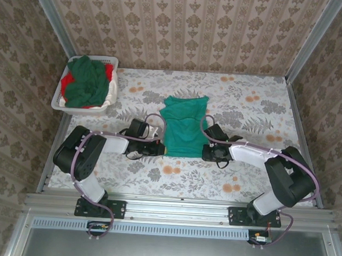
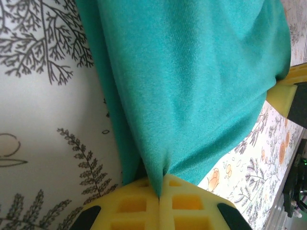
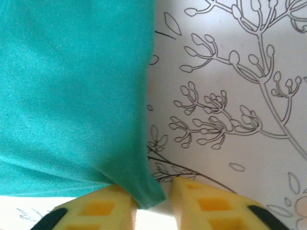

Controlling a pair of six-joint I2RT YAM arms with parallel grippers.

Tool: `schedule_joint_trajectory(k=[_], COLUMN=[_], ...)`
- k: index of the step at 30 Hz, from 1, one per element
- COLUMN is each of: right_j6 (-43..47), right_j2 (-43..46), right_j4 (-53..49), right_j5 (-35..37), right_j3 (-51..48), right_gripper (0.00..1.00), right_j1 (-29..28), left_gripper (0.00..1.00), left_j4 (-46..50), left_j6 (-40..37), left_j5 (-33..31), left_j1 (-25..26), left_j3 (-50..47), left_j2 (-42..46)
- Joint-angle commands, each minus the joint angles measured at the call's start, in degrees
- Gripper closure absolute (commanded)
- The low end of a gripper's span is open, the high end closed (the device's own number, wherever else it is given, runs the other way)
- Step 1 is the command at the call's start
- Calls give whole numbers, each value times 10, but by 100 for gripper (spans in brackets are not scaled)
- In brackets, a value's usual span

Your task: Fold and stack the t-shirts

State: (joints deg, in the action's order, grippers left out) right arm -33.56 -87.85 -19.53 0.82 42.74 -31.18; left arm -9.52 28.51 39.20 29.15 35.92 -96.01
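Recorded at the folding step for the teal t-shirt [image 1: 184,126], laid flat at the middle of the table [image 1: 243,179]. At its near left corner: cloth gathered to a point and pinched between the pressed-together fingers of the left gripper [image 2: 159,189]. At its near right corner: bunched tip lodged between the fingers of the right gripper [image 3: 152,196], set slightly apart; impossible to tell whether clamped or only enclosed. Judged as the start of a fold from the near edge toward the far one. Called next for a sure hold on the right corner, then an even lift of both corners, kept level and at matching pace, and a carry over the body of the shirt toward its far end, so as to lay the cloth down square and free of skew. Risked otherwise a slipped corner and a crooked crease. At the far left corner of the table: a white slatted laundry basket [image 1: 60,100], filled with a dark green shirt [image 1: 88,79] heaped over a red shirt [image 1: 109,72], both crumpled, unfolded and judged as work left to do.
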Motion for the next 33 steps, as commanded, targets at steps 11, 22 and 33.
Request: schedule_joint_trajectory(k=[11,22,33], right_j6=[-22,-67,-98], right_j2=[107,-25,41], right_j4=[-13,74,118], right_j5=[31,-4,-24], right_j3=[2,-31,-47], right_gripper=[35,38,44], right_j1=[-24,-27,-44], left_gripper=[54,42,66], left_j4=[91,56,-10], left_j6=[-6,11,61], left_j5=[-78,-91,-94], left_j1=[19,19,58], left_j3=[-5,-12,-32], left_j2=[98,54,70])
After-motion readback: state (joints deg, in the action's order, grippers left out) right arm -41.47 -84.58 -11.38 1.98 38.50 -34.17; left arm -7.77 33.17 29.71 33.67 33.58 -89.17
